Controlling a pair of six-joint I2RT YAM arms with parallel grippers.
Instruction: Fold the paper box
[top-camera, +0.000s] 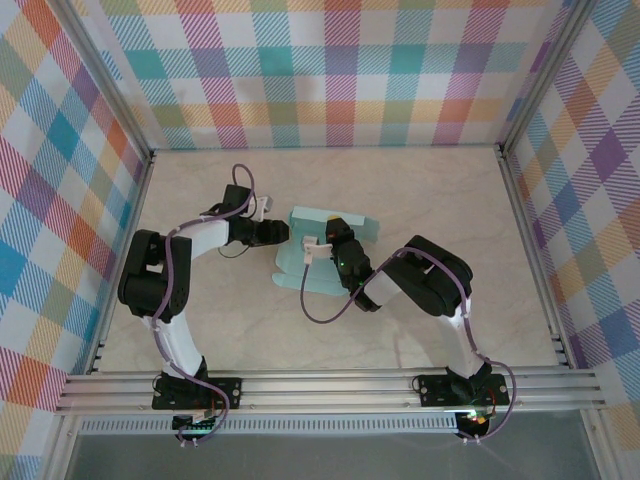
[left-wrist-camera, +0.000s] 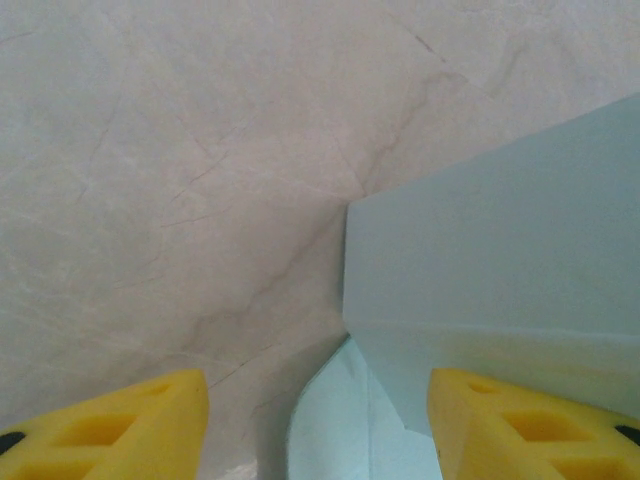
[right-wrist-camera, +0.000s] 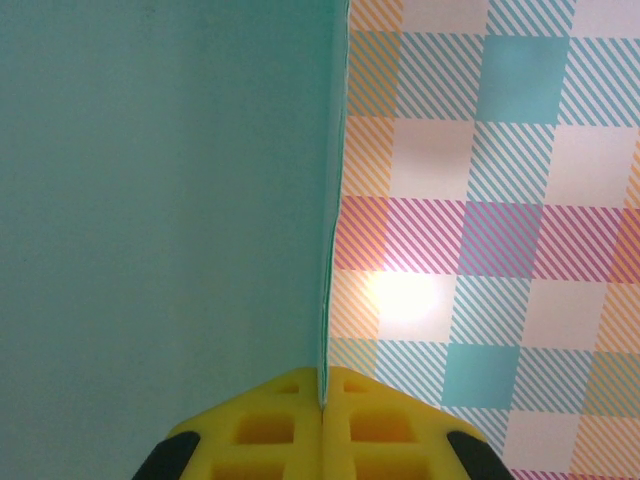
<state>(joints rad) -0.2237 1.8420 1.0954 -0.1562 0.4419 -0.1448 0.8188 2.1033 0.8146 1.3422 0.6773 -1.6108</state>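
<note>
The paper box (top-camera: 300, 278) lies near the middle of the marbled surface (left-wrist-camera: 150, 150) as a partly raised sheet of pale mint card, between the two arms. The left claw (top-camera: 287, 232) meets its left edge, released. In the left wrist view its yellow fingers (left-wrist-camera: 120, 430) stand wide apart, with a card corner and a rounded flap low between them. The right claw (right-wrist-camera: 322, 400) comes in over the sheet from the near right and is clenched on the thin edge of an upright panel, which blocks the left half of its wrist view. The plaid wall (right-wrist-camera: 500, 200) shows beyond. Purple cables (top-camera: 325, 315) loop off both arms.
</note>
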